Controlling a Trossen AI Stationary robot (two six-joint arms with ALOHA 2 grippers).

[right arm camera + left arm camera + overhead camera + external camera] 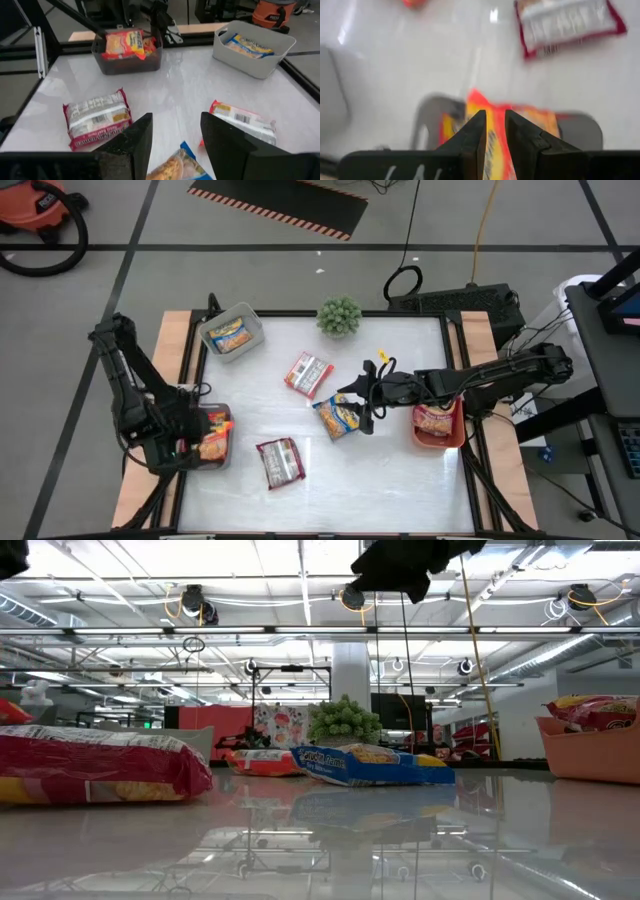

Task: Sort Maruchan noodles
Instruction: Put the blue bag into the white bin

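My left gripper (205, 438) (495, 117) hangs over a dark grey bin (222, 463) at the table's left edge, its fingers almost together above a yellow-orange noodle packet (520, 125). My right gripper (354, 402) (175, 125) is open and hovers over a yellow-and-blue packet (338, 417) (370, 765) lying flat mid-table; in the low view it is well above it. Two red-and-white packets (308, 373) (280, 462) lie flat on the table. A light grey bin (230, 332) holds a yellow packet, and an orange bin (440, 438) holds a red one. My left gripper comes from above, pointing down, and holds nothing; the yellow-orange packet (496, 145) shows in the narrow gap between the fingers. The packet stands tilted in the dark bin (125, 42), its lower part inside.
A green potted plant (340, 315) stands at the table's far edge. The light grey bin is at the far left corner and the orange bin at the right edge. Bare white tabletop (400, 480) lies toward the near right.
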